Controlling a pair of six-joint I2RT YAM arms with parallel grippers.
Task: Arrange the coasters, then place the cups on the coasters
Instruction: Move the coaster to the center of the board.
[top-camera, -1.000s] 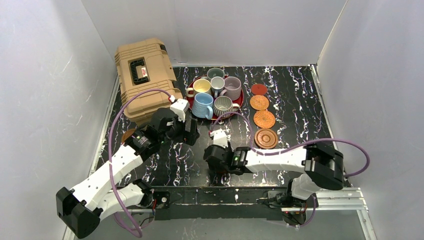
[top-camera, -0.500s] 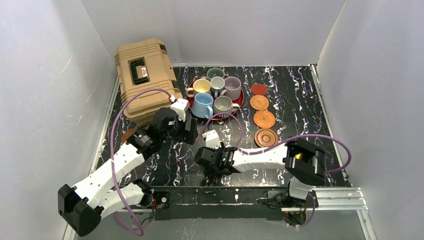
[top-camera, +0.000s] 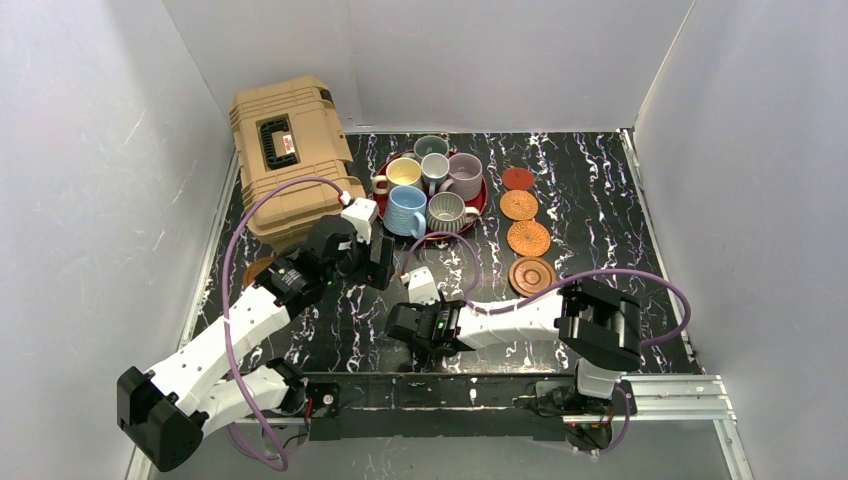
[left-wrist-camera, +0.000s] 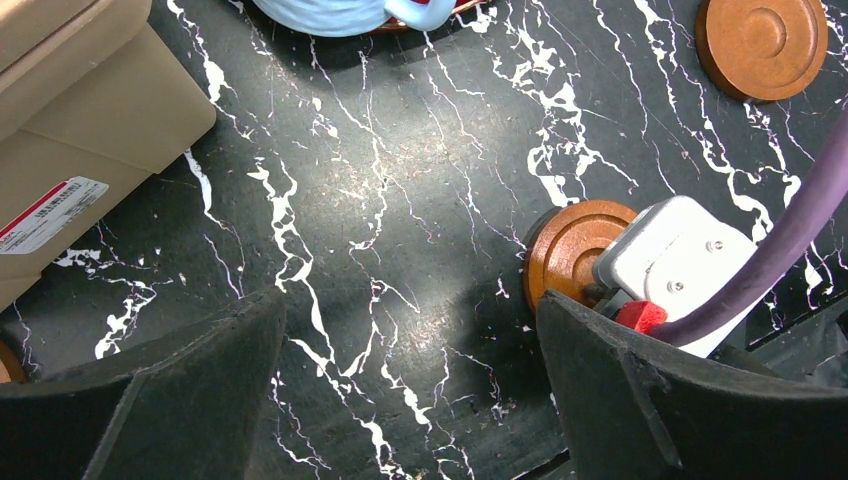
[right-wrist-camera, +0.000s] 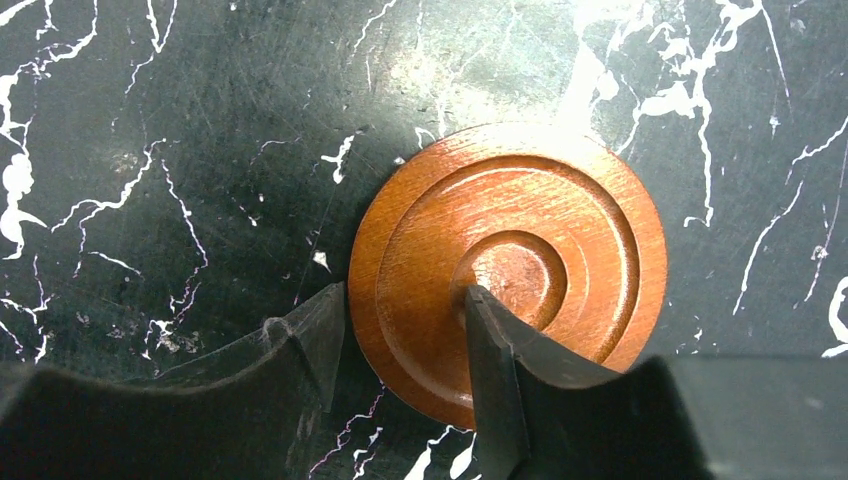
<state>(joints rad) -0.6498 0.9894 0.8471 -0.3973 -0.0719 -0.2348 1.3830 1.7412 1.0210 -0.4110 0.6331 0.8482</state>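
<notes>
The left arm (top-camera: 215, 345), lower left of the overhead view, and the right arm (top-camera: 510, 318), lower centre, share one livery — white shells between black joint blocks. A purple cable (left-wrist-camera: 790, 235) trails along each. The white wrist housing (left-wrist-camera: 675, 262) carries two screws (plus a red tab); the fingers (right-wrist-camera: 495, 370) are matte black wedges.

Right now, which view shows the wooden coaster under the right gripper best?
Right wrist: the wooden coaster sits mid-frame, rings clear, with the right gripper straddling its rim. Left wrist shows it half hidden behind the right wrist's white housing. Top external hides it under that gripper.
</notes>
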